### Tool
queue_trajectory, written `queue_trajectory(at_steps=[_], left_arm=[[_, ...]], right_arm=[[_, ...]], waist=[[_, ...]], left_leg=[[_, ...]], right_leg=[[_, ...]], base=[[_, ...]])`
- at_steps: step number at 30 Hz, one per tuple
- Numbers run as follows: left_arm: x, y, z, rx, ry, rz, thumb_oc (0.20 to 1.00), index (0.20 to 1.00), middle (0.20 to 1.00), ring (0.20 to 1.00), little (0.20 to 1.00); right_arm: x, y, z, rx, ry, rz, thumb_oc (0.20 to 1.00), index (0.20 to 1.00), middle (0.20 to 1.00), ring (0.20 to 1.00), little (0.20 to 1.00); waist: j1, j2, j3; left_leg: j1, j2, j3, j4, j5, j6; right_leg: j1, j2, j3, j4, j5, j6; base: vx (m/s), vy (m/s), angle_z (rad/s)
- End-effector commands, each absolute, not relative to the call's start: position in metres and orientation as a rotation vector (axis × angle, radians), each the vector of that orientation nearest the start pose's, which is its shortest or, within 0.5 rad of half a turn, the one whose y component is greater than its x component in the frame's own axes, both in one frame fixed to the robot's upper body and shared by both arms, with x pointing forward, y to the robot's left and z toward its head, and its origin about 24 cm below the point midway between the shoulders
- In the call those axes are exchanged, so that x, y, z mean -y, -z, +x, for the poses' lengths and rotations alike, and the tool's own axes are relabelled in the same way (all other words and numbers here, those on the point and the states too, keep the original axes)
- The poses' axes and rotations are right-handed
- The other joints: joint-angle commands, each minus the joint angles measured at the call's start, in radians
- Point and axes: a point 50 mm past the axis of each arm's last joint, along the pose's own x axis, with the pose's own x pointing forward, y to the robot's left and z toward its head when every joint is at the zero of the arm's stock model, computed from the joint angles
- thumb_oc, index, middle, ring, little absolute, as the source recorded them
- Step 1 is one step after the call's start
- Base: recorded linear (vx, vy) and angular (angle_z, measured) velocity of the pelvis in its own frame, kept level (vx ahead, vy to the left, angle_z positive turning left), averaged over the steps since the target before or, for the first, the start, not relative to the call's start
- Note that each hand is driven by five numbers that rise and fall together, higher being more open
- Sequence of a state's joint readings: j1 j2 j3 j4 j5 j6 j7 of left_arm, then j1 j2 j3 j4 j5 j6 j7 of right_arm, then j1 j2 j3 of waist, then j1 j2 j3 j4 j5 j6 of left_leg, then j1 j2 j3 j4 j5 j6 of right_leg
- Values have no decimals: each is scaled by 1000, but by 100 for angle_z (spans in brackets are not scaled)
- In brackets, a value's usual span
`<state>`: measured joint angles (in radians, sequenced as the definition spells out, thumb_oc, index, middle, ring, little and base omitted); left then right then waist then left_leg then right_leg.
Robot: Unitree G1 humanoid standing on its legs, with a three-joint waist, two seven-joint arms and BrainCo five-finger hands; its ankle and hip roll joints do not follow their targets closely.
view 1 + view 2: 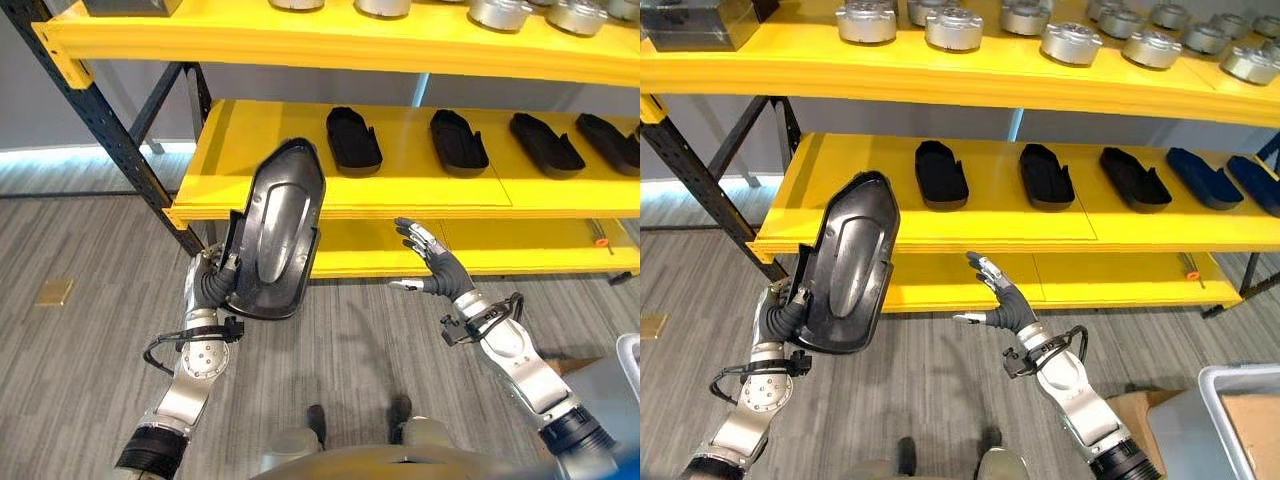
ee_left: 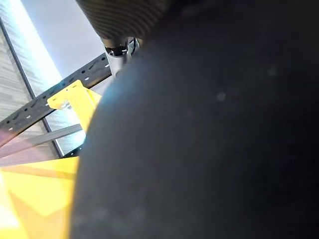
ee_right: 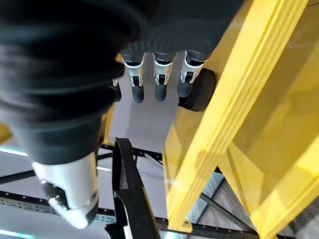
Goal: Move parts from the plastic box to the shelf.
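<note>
The left hand (image 1: 788, 312) grips the lower edge of a large black plastic part (image 1: 845, 262) and holds it upright in the air, in front of the left end of the middle shelf (image 1: 1060, 228). Its fingers are curled round the rim of the part. The right hand (image 1: 1002, 298) hangs near, with fingers spread and straight, and it holds nothing.

Several black parts (image 1: 941, 173) already lie in a row on the middle shelf, so I judge the task is well in progress; this part is not yet placed, and the free space at the left end seems to be its place. A corner of the plastic box (image 1: 1242, 420) shows at the lower right.

The part is a long, smooth, slightly glossy shell with a rounded top and a raised middle. The shelf boards are flat yellow metal. Round silver metal parts (image 1: 1070, 42) stand on the top shelf (image 1: 970, 68).
</note>
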<state>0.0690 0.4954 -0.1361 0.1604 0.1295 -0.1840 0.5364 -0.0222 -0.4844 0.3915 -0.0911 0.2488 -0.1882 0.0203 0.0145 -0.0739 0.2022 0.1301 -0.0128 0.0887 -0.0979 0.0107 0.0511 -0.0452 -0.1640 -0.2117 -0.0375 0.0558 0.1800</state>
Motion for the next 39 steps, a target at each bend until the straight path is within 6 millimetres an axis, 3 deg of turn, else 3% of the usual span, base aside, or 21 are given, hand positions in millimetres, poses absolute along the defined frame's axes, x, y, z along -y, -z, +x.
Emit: queue_trajectory(at_steps=[1,3,7,9,10,13,14,15,16,18,20,21,23,25,28,31,36,39], left_arm=[[-233,-70,241,285,-312,588,200,200,200,200,200],[-230,-65,239,246,-293,581,200,200,200,200,200],[-228,-61,237,238,-318,565,200,200,200,200,200],[-227,-60,237,234,-327,554,200,200,200,200,200],[-227,-61,238,236,-331,552,200,200,200,200,200],[-227,-62,242,242,-344,552,200,200,200,200,200],[-228,-63,245,237,-360,541,200,200,200,200,200],[-230,-63,245,233,-369,535,200,200,200,200,200],[-232,-59,242,219,-382,520,200,200,200,200,200],[-233,-57,240,209,-384,511,200,200,200,200,200],[-234,-55,237,204,-383,504,200,200,200,200,200],[-234,-51,232,201,-378,497,200,200,200,200,200],[-234,-50,231,203,-374,496,200,200,200,200,200],[-235,-50,230,203,-380,508,200,200,200,200,200],[-235,-48,231,197,-385,511,200,200,200,200,200],[-233,-49,235,196,-368,507,200,200,200,200,200],[-227,-58,244,256,-327,523,200,200,200,200,200],[-226,-65,247,288,-325,537,200,200,200,200,200]], right_arm=[[138,-93,244,317,-448,-188,1000,1000,1000,1000,1000],[139,-93,244,318,-452,-197,1000,1000,1000,1000,1000],[140,-93,247,320,-451,-196,1000,1000,1000,1000,1000],[141,-92,248,326,-441,-198,1000,1000,1000,1000,1000],[141,-93,249,331,-440,-195,1000,1000,1000,1000,1000],[140,-94,250,338,-444,-203,1000,1000,1000,1000,1000],[139,-94,250,338,-450,-206,1000,1000,1000,1000,1000],[139,-94,250,336,-454,-210,1000,1000,1000,1000,1000],[139,-93,248,328,-453,-218,1000,1000,1000,1000,1000],[141,-93,246,325,-448,-226,1000,1000,1000,1000,1000],[143,-91,244,320,-441,-233,1000,1000,1000,1000,1000],[147,-89,240,319,-434,-240,1000,1000,1000,1000,1000],[149,-88,238,315,-433,-237,1000,1000,1000,1000,1000],[151,-87,237,307,-448,-231,1000,1000,1000,1000,1000],[155,-84,238,293,-434,-213,1000,1000,1000,1000,1000],[158,-83,239,286,-395,-200,1000,1000,1000,1000,1000],[161,-89,238,327,-332,-196,1000,1000,1000,1000,1000],[160,-95,239,359,-323,-186,1000,1000,1000,1000,1000]], waist=[[10,12,-21],[11,11,-36],[25,3,-49],[40,10,-43],[40,11,-36],[24,14,-33],[-1,30,-33],[-10,38,-34],[-21,52,-37],[-21,58,-41],[-15,63,-43],[-18,53,-40],[-23,51,-39],[-24,52,-38],[-23,73,-42],[-25,73,-48],[-37,54,-50],[-33,48,-40]], left_leg=[[22,24,177,100,-84,-60],[22,39,193,137,-102,-73],[1,49,202,234,-136,-88],[-61,74,191,388,-75,-117],[-98,101,194,500,-70,-128],[-198,167,213,707,-9,-146],[-202,251,251,672,22,-155],[-178,274,271,620,30,-157],[-121,287,290,428,74,-169],[-110,287,272,306,98,-181],[-120,321,241,210,174,-206],[-138,381,249,148,239,-232],[-142,393,267,141,245,-238],[-121,389,250,117,219,-237],[-102,353,225,120,182,-231],[-97,322,225,132,135,-209],[-63,227,199,156,42,-146],[-69,194,194,174,15,-115]], right_leg=[[26,22,-52,23,86,9],[69,30,-75,19,42,-21],[105,20,-109,6,24,-42],[142,30,-122,-2,1,-73],[155,35,-125,-1,-14,-88],[152,34,-129,38,-54,-125],[152,45,-128,70,-86,-136],[158,47,-134,76,-93,-135],[176,36,-145,73,-89,-119],[186,22,-146,67,-83,-104],[199,9,-139,54,-79,-93],[219,-29,-143,49,-80,-80],[224,-42,-151,54,-85,-76],[222,-64,-148,76,-95,-62],[217,-61,-140,111,-106,-59],[213,-66,-132,122,-100,-54],[183,-106,-65,168,-79,-6],[172,-118,-47,207,-92,5]], base=[[298,-175,29],[343,-227,29],[196,-158,11],[152,-171,-3],[134,-165,2],[140,-81,13],[221,64,21],[309,277,23],[211,284,12],[158,275,3],[159,379,-9],[161,434,-17],[110,335,-9],[113,307,-4],[127,324,-22],[96,281,-12],[123,353,14],[61,287,7]])
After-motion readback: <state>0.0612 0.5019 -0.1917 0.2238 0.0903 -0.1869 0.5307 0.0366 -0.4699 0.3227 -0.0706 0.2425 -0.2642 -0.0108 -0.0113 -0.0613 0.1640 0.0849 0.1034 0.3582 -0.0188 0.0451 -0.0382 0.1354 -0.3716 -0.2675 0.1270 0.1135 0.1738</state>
